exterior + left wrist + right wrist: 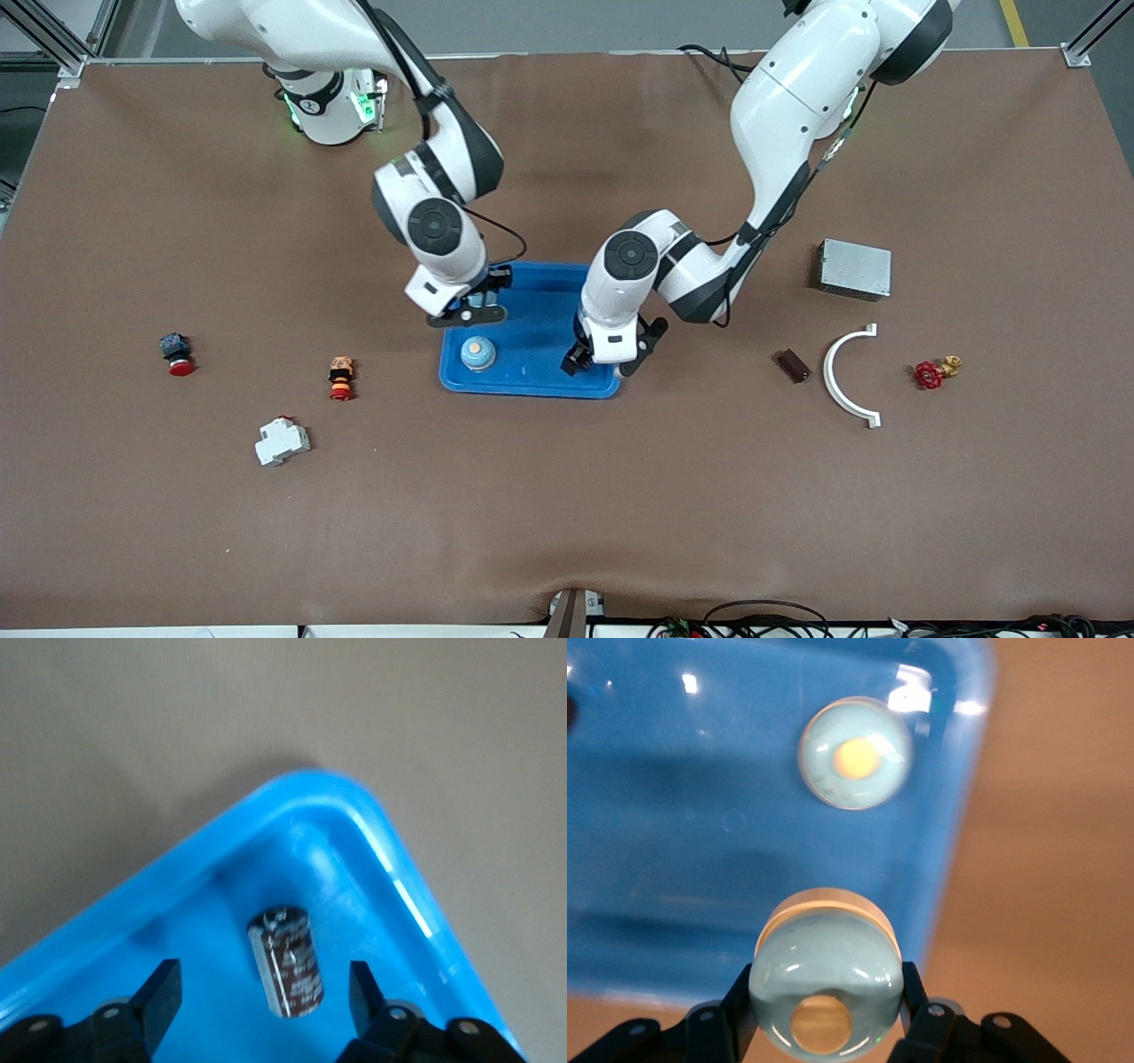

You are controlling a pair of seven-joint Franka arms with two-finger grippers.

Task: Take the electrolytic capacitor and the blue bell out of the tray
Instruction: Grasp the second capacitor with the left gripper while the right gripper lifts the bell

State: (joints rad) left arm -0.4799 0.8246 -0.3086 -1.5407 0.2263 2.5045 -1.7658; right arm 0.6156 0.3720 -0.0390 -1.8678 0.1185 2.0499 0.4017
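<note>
The right gripper point(824, 1028) squeezed one blue bell point(826, 979) over the tray point(540, 341); another bell point(477, 354) sat inside; the left gripper point(264, 1003) was open around the capacitor point(288, 962); it should pinch gently, then lift straight up.

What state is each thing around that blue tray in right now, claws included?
Right claw: shut on one blue bell.
Second blue bell: resting free in the tray, dome up.
Capacitor: lying on its side in a tray corner, not gripped.
Left claw: open, fingers either side of the capacitor.
</note>
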